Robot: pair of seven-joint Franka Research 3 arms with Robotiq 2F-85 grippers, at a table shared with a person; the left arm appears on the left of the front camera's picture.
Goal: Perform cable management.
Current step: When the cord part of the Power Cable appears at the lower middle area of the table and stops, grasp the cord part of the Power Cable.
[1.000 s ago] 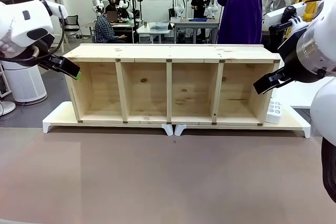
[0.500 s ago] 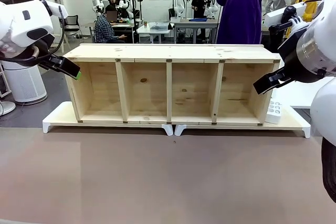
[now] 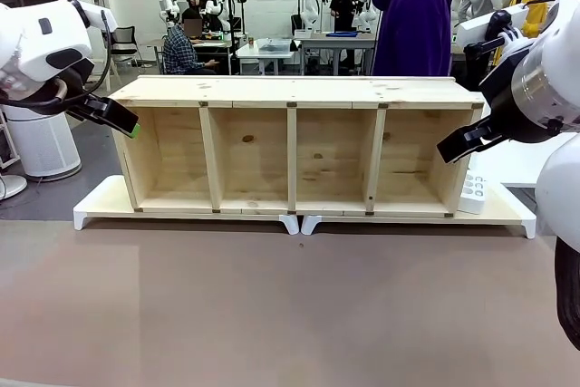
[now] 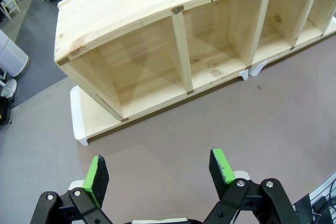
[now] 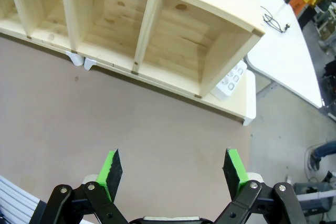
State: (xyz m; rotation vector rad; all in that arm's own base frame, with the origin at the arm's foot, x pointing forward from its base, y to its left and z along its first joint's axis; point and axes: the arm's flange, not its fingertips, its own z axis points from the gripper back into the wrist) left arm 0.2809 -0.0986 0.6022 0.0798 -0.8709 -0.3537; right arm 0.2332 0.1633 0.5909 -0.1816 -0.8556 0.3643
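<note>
A long wooden shelf unit (image 3: 292, 91) with several open compartments lies across the table on low white stands (image 3: 100, 208). My left gripper (image 3: 130, 125) hovers by its left end, and in the left wrist view it (image 4: 157, 169) stands open above bare table with nothing between its green pads. My right gripper (image 3: 449, 149) hangs at the shelf's right end, open and empty too (image 5: 173, 169). A thin black cable (image 5: 274, 18) lies curled on the white side table (image 5: 286, 61) beyond the shelf. A person in a purple hoodie (image 3: 414, 15) stands behind the shelf.
A small white power strip (image 3: 472, 194) rests on the stand beside the shelf's right end (image 5: 229, 82). The brown tabletop (image 3: 290, 305) spreads in front of the shelf. A white air purifier (image 3: 41, 142) stands on the floor at left.
</note>
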